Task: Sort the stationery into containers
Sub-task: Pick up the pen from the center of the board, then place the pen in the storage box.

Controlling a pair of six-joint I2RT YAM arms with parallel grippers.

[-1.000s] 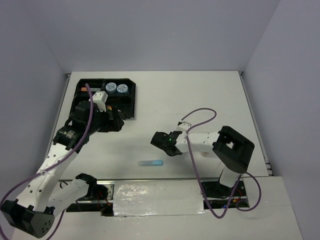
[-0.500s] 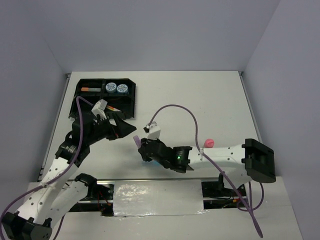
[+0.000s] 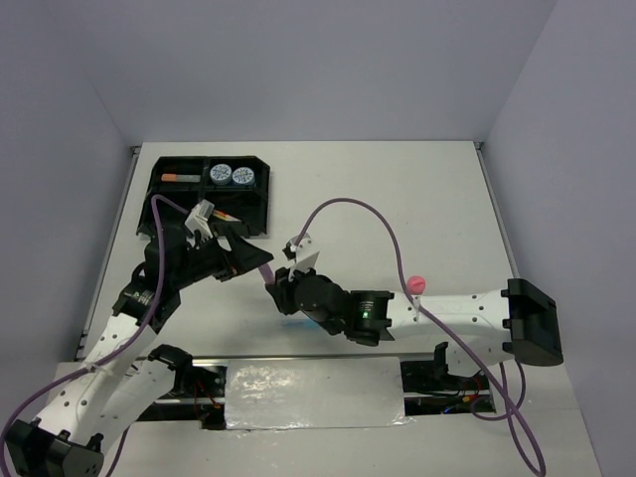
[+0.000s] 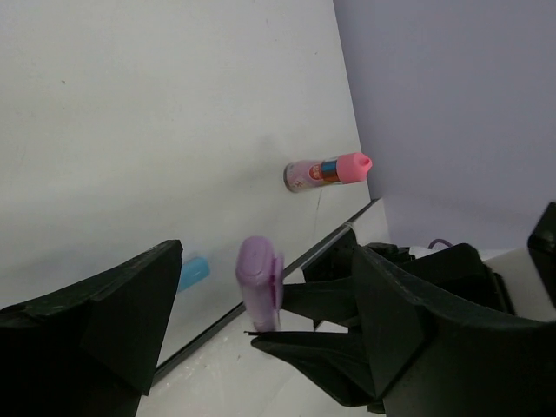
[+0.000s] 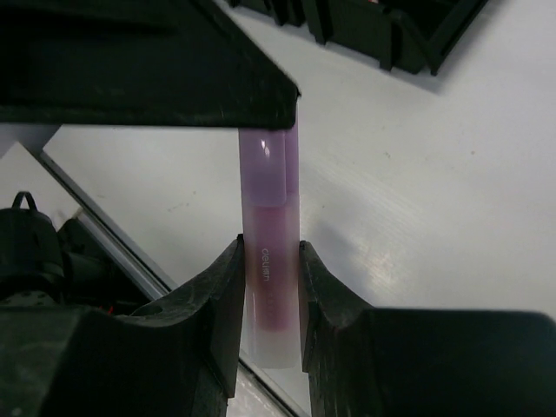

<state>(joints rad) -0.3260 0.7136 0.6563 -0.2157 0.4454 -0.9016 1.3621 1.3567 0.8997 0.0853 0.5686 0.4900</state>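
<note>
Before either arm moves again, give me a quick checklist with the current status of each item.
1. Right gripper clamped on purple highlighter: ok.
2. Left gripper open: ok.
3. Highlighter sits between the left fingers, untouched: ok.
4. Free slot in black tray: cannot tell, the left arm covers part.
5. Everything sorted: not ok, blue highlighter and pink-capped bottle lie outside the tray.

Bright even light, faint soft shadows, glare on the silver strip (image 3: 313,393).

Purple highlighter (image 5: 271,252) seems smooth, frosted plastic; table (image 5: 417,200) matt
</note>
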